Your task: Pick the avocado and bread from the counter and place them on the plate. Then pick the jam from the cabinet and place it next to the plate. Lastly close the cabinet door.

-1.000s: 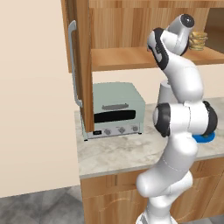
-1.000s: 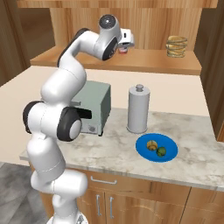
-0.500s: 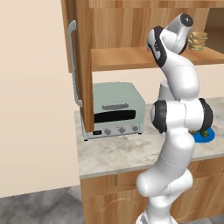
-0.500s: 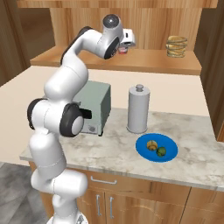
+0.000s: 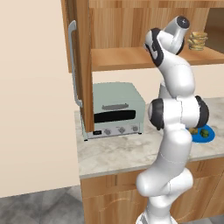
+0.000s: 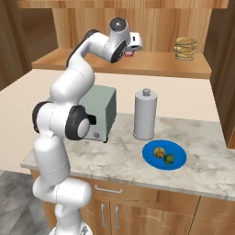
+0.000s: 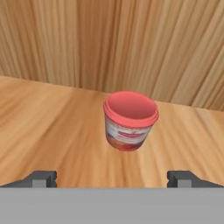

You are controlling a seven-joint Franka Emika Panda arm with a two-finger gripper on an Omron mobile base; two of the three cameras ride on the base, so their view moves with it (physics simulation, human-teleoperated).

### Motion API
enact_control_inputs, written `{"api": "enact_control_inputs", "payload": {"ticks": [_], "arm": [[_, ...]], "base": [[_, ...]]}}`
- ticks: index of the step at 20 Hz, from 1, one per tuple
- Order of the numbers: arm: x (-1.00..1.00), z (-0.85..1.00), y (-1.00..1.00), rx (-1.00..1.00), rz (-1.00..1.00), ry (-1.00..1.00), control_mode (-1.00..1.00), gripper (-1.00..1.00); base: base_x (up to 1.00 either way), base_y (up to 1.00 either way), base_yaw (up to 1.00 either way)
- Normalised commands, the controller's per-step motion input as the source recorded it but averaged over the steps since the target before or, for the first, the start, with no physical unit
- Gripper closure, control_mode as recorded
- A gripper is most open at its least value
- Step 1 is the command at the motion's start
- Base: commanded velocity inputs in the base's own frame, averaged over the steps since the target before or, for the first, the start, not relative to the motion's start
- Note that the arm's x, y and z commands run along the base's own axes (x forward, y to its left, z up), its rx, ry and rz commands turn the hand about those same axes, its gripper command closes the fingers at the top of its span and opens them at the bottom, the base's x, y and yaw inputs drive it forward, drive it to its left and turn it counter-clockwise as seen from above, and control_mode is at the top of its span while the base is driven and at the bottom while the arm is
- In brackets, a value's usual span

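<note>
stage: food's done imo. I see the avocado [image 6: 170, 159] and bread [image 6: 159, 152] sitting side by side on the blue plate [image 6: 149, 159], so I'm on the jam part now.

jam: the jam [image 7: 130, 120] stands upright on the cabinet shelf [image 7: 52, 127], a bit in from the back wall. In hand view it's a bit right of center between the tips, so the arm's not quite lined up for a straight shot in.

end effector: end effector [image 6: 133, 47] is up at shelf height inside the cabinet [image 5: 131, 26], fingers spread wide, nothing in them. Tips sit on either side of the jar but short of it, no contact yet afaict. Wide gap bc the jar is squat and I want clearance on both sides before closing.

door: cabinet door [image 5: 81, 65] hangs open at the left, edge-on to me in left base view, handle facing out. Has to be open for the reach; closing it comes last.

surface: surface [image 6: 119, 158] has the toaster oven [image 5: 114, 110] and a steel canister [image 6: 145, 114] just behind the plate. Free room beside the plate on the near side, prob where the jam goes.

other: stack of tan discs [image 6: 185, 48] further along the shelf, well apart from the jar, not in my way.

risk: jar is small and light, a crooked close could tip it.
</note>
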Motion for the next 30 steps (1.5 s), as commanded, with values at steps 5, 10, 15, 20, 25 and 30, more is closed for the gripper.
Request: {"api": "enact_control_inputs", "payload": {"ticks": [5,10,15,20,25,30], "arm": [[0.26,-0.03,-0.04,0.00,0.00,0.01,-1.00,-1.00],[0.32,0.00,-0.05,0.00,0.00,0.04,-1.00,-1.00],[0.26,0.04,-0.07,0.00,0.00,0.01,-1.00,-1.00],[0.24,0.03,-0.05,0.00,0.00,0.02,-1.00,-1.00],[0.22,0.00,-0.02,0.00,0.00,0.01,-1.00,-1.00],[0.16,-0.01,0.00,0.00,0.00,0.06,-1.00,1.00]], "base": [[0.00,0.00,0.00],[0.00,0.00,0.00],[0.00,0.00,0.00],[0.00,0.00,0.00],[0.00,0.00,0.00],[0.00,0.00,0.00]]}}
